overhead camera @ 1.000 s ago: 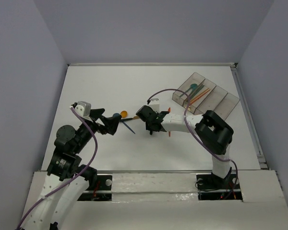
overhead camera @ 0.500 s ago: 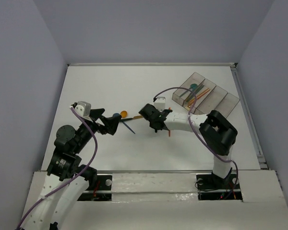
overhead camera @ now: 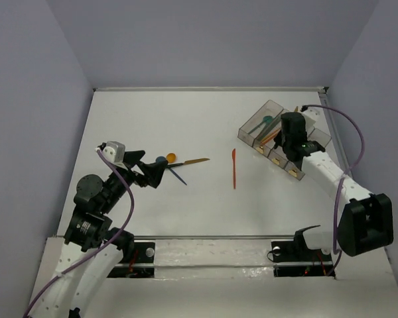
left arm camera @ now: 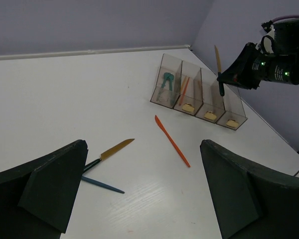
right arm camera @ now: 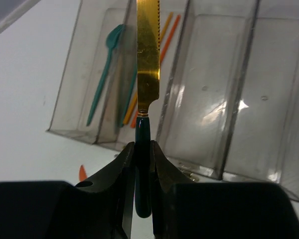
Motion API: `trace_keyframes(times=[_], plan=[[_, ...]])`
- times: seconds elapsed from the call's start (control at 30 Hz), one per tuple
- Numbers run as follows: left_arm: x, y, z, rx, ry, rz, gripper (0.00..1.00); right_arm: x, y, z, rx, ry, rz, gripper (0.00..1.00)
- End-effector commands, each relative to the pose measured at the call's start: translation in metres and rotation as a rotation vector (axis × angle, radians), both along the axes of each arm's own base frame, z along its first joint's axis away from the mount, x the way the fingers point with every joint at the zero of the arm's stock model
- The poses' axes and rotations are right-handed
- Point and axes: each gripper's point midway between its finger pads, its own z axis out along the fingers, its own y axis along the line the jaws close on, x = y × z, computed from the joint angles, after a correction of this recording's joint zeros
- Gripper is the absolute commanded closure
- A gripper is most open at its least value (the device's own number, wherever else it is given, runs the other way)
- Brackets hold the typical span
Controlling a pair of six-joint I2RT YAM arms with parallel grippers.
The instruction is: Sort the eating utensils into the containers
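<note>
The left gripper (overhead camera: 156, 173) sits low over the table (overhead camera: 186, 112), aimed toward 3 o'clock in the top view. Its jaws are spread wide with nothing between them. The table's left edge and the side wall (overhead camera: 40, 132) lie at its 9 o'clock, with the arm's own links in between. Right at the fingertips, at 2 to 3 o'clock, is a small cluster of utensils. It holds an orange spoon (overhead camera: 171, 158) showing only its bowl, a dark blue utensil (overhead camera: 178, 175) slanting toward 4 o'clock, and a loose knife (overhead camera: 194, 161) whose gold blade points to 3 o'clock. From the cluster toward 12 o'clock, white tabletop runs open to the far edge.

Further right, well apart from the cluster, a red-orange knife (overhead camera: 233, 169) lies along the 12-to-6 line, with open surface on both sides of it.

At about 2 o'clock from the table's middle stand the containers (left arm camera: 193, 89), four bins in a row stepping toward 4 o'clock. The last bin is near the table's right edge. The leftmost bin holds a teal-green spoon (right arm camera: 105, 69), and the next holds orange pieces (right arm camera: 167, 31). The right gripper (right arm camera: 142, 149) hangs above the row, jaws pinched nearly together on the dark green handle of a held knife (right arm camera: 148, 59). The knife's gold serrated blade points away from the wrist and stands roughly upright in the left wrist view. Which bin the knife is over cannot be told.
</note>
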Motion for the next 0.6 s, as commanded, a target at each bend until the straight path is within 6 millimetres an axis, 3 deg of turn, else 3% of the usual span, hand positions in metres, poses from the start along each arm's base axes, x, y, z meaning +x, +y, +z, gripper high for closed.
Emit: trace_keyframes(times=[0.0,0.2,0.4,0.43,0.47,0.53,0.57], plan=[[-0.006,0.000,0.027,-0.027,-0.083,-0.014,0.01,0.020,-0.050,0.001,0.022,-0.019,-0.031,1.00],[-0.006,0.000,0.027,-0.027,-0.081,-0.014,0.01,0.036,-0.091,-0.019,-0.025,0.042,-0.133,1.00],[-0.006,-0.002,0.026,-0.027,-0.076,-0.023,0.01,0.040,-0.095,-0.039,0.003,0.076,-0.128,0.96],[-0.006,-0.002,0.026,-0.025,-0.075,-0.024,0.01,0.039,-0.094,-0.040,0.006,0.077,-0.128,0.93],[-0.006,-0.002,0.025,-0.025,-0.074,-0.023,0.01,0.036,-0.093,-0.045,0.016,0.080,-0.124,0.81],[-0.005,-0.003,0.025,-0.024,-0.072,-0.023,0.01,0.035,-0.090,-0.045,0.028,0.072,-0.115,0.70],[-0.005,-0.003,0.025,-0.024,-0.072,-0.023,0.01,0.033,-0.088,-0.044,0.038,0.062,-0.104,0.58]])
